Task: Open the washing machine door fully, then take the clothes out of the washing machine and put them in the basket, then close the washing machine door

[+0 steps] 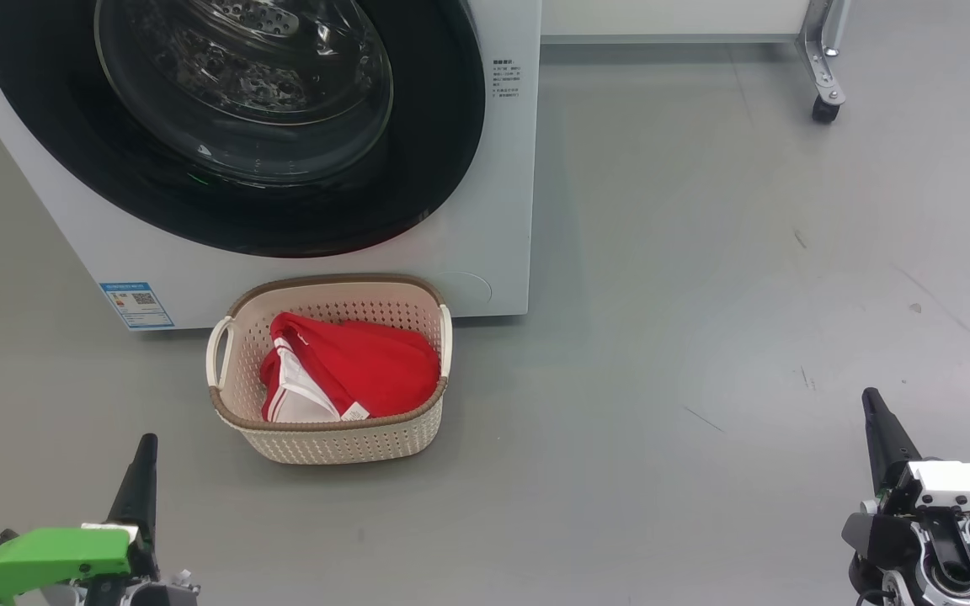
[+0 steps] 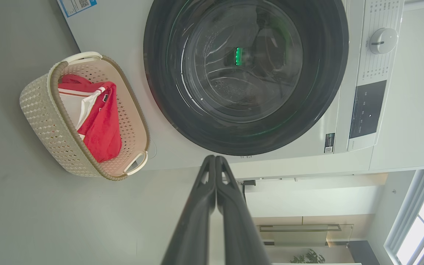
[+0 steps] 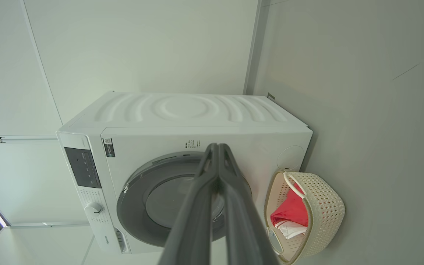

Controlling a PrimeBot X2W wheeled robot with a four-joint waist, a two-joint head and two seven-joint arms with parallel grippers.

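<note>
Your left claw [image 1: 146, 444] at seven o'clock and right claw [image 1: 871, 397] at four are pinched together, empty. The clothes [image 1: 375, 366] lie in the basket [image 1: 325, 442].

Bare lab-like test room — washing machine [image 1: 502, 210] on grey floor [image 1: 704, 295], castered metal frame [image 1: 822, 76] nearby

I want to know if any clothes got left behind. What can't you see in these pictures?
- Drum inside, head view: glare on the shut round black-rimmed glass door hides whether clothes remain.
- Red clothes with white trim, head view: bunched in the cream perforated plastic basket; their number is hidden.
- Small blue label, head view: text too small.
</note>
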